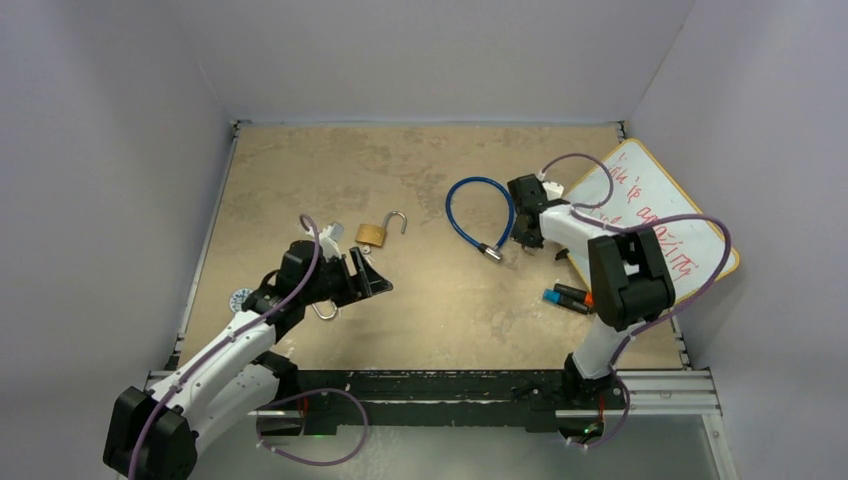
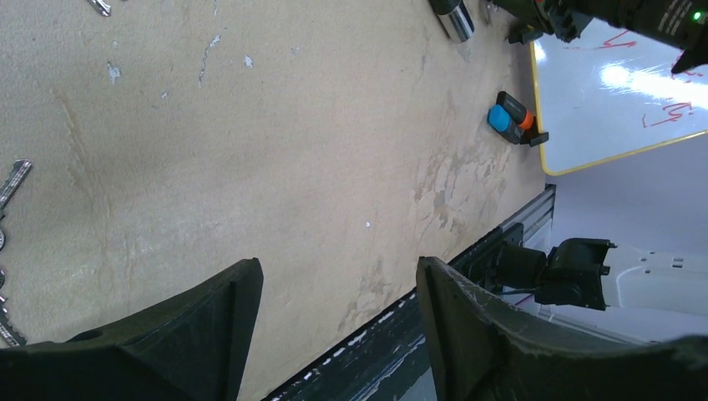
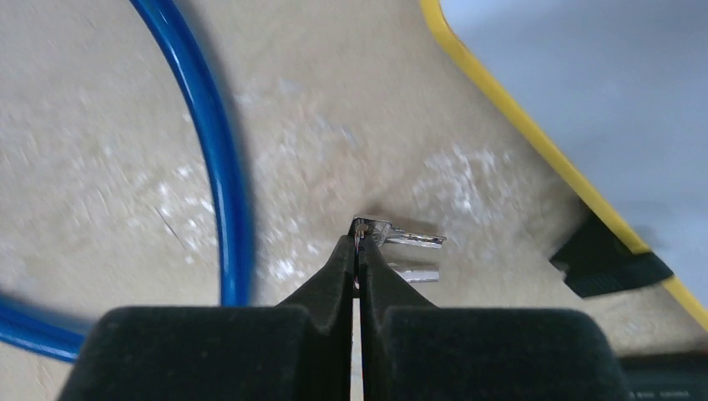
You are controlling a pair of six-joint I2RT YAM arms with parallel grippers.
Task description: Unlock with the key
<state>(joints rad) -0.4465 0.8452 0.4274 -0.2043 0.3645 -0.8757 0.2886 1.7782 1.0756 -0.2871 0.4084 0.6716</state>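
A brass padlock (image 1: 371,235) lies left of the table's middle with its shackle swung up. My left gripper (image 1: 372,282) hovers just in front of it, open and empty (image 2: 338,271). A bunch of keys (image 1: 322,311) rests beside that arm; its blades show at the left edge of the left wrist view (image 2: 14,180). Further right, my right gripper (image 1: 527,243) is low over the table beside a blue cable lock (image 1: 470,215). Its fingers (image 3: 357,242) are shut on the head of a silver key (image 3: 409,241), with a second blade (image 3: 415,273) just under it.
A whiteboard (image 1: 655,215) with a yellow rim and red writing lies at the right. Blue and orange markers (image 1: 570,297) sit by its near corner. The cable's silver end (image 1: 492,253) points toward the right gripper. Grey walls enclose the table on three sides.
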